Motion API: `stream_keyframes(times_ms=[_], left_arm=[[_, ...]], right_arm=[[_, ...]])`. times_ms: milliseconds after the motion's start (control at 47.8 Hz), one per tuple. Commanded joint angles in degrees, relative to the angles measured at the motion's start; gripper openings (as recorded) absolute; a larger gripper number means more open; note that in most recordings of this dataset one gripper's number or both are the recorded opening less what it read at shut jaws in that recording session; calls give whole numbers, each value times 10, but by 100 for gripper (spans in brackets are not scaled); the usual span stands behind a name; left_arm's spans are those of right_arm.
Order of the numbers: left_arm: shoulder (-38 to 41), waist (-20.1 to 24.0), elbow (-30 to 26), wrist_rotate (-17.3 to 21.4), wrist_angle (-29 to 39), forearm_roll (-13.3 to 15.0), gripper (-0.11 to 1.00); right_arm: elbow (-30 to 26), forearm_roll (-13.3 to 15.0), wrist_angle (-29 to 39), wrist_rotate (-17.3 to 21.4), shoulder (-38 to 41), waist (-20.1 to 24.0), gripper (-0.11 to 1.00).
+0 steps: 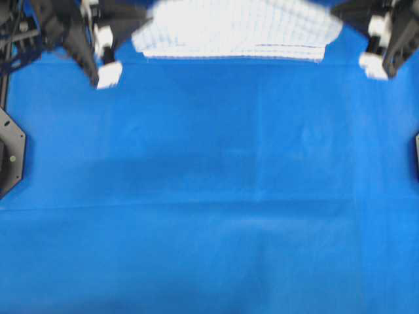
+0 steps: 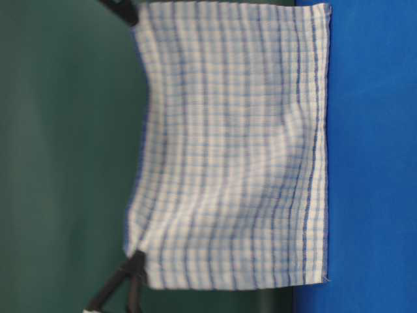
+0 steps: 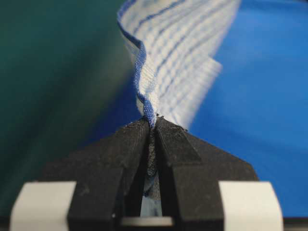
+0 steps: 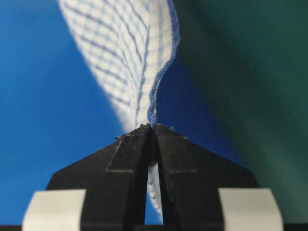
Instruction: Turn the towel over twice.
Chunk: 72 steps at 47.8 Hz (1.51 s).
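The towel (image 1: 236,29), white with thin blue stripes, hangs spread out at the far side of the table, held up by its two upper corners. My left gripper (image 1: 145,21) is shut on the left corner and my right gripper (image 1: 337,16) on the right corner. In the left wrist view the towel (image 3: 178,48) runs away from the shut left gripper (image 3: 151,122), its hem pinched at the tips. The right wrist view shows the same: towel (image 4: 130,48) clamped in the right gripper (image 4: 153,127). From table level the towel (image 2: 228,143) hangs flat, its lower hem down at the tabletop.
The plain blue table covering (image 1: 209,196) spreads in front of the towel. Black mounts sit at the left edge (image 1: 10,157) and the right edge (image 1: 416,157). A dark green backdrop (image 2: 65,130) stands behind the towel.
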State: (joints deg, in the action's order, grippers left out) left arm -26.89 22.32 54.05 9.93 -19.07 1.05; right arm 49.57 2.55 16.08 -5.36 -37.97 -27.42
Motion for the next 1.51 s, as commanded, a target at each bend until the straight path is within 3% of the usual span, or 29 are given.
stream_keyframes(times_ms=[0, 167, 397, 502, 732, 899, 1066, 1485], left_arm=[[-18, -31, 11, -6, 20, 1, 3], [-29, -95, 52, -14, 54, 1, 3], [4, -176, 94, -20, 52, 1, 3], [35, -205, 104, -34, 39, 1, 3], [105, -260, 100, -112, 20, 1, 3], [119, -306, 99, -127, 20, 1, 3], [121, -335, 96, -127, 15, 2, 3], [132, -333, 85, -125, 18, 1, 5]], right_arm=[[25, -19, -3, 7, -6, 24, 6], [83, -42, -22, 40, -7, 77, 6], [128, -47, -57, 113, 17, 163, 6], [135, -47, -73, 144, 40, 200, 6], [132, -47, -113, 192, 108, 294, 6], [119, -47, -127, 224, 150, 354, 6], [110, -47, -125, 249, 168, 385, 6], [101, -47, -90, 284, 185, 396, 6]])
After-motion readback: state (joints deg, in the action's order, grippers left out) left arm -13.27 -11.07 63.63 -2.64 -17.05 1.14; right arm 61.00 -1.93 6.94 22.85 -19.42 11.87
